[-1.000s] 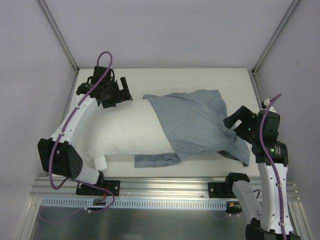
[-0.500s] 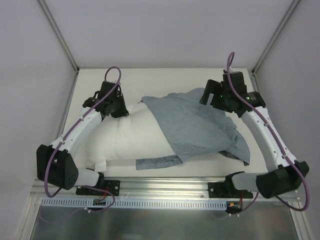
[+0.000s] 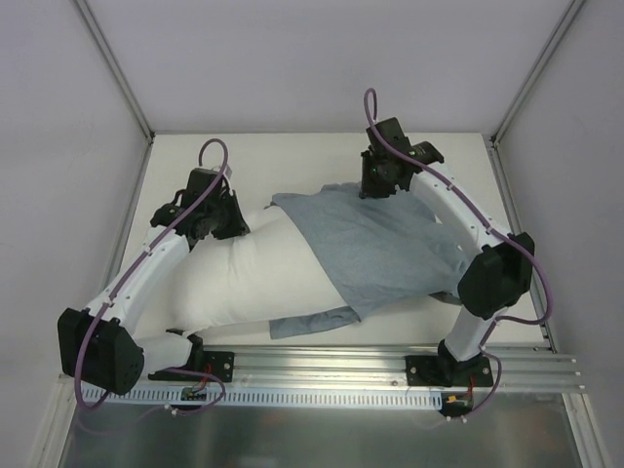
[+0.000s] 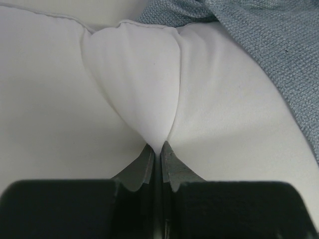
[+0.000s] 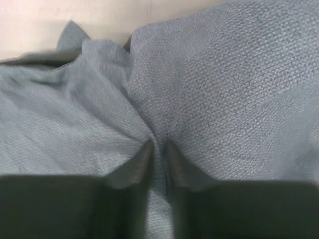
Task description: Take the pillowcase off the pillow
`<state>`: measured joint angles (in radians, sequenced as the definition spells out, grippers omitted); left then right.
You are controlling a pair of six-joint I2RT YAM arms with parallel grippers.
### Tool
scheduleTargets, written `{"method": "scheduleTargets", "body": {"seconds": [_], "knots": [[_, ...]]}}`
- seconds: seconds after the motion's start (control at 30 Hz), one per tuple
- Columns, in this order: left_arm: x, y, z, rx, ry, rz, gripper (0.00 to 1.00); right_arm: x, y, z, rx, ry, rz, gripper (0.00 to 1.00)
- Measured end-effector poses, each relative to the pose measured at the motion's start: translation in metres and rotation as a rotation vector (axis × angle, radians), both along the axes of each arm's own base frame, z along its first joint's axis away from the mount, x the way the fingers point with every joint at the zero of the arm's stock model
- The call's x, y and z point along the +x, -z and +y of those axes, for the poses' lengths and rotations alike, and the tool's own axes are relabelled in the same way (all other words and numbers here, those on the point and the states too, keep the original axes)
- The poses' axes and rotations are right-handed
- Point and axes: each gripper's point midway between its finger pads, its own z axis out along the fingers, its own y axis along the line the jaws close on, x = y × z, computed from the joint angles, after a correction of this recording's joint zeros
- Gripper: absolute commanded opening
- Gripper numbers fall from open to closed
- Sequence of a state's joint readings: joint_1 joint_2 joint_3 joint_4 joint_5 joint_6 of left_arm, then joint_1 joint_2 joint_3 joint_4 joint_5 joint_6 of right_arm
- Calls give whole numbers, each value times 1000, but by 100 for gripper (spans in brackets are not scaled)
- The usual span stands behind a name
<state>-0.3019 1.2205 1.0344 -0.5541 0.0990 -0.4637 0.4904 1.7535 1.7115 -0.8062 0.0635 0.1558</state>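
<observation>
The pillow lies lengthwise across the table, its left half bare and white. Its right half is covered by the pillowcase, which shows its blue-grey side. The cover's edge runs on a slant from the far middle of the cushion down to the near edge, where a narrow flap of the same fabric sticks out from under the pillow. The left gripper sits on the bare white half, near the pillow's far edge. In the left wrist view its fingers are pressed together on a pinch of white fabric, which bulges up from them in a plump rounded fold (the grey cover shows only in the upper right corner of that view, clear of the grip). The right gripper reaches over from the right side to the far edge of the pillowcase, near the middle of the table. In the right wrist view its fingers stand close together, and a ridge of grey weave is gathered between them, with creases spreading from that spot; it grips the cover. A strip of pale table surface shows beyond the fabric in that view.
</observation>
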Motion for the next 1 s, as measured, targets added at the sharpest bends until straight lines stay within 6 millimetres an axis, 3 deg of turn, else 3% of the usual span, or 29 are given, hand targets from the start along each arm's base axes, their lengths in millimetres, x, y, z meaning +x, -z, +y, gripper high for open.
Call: {"method": "scheduleTargets", "body": {"seconds": [0.03, 0.27, 0.63, 0.83, 1.0], "knots": [[-1, -1, 0, 0, 1, -3, 0, -1, 0, 0, -5, 8, 0, 1], [-6, -13, 1, -10, 8, -38, 0, -7, -34, -29, -18, 107, -112, 1], [-16, -46, -9, -58, 56, -89, 0, -84, -101, -147, 83, 431, -365, 1], [-21, -82, 1, -92, 27, -139, 0, -104, -103, -197, 83, 591, -399, 1], [-18, -134, 32, -130, -81, -246, 0, -104, -87, -213, 94, 647, -348, 1]]}}
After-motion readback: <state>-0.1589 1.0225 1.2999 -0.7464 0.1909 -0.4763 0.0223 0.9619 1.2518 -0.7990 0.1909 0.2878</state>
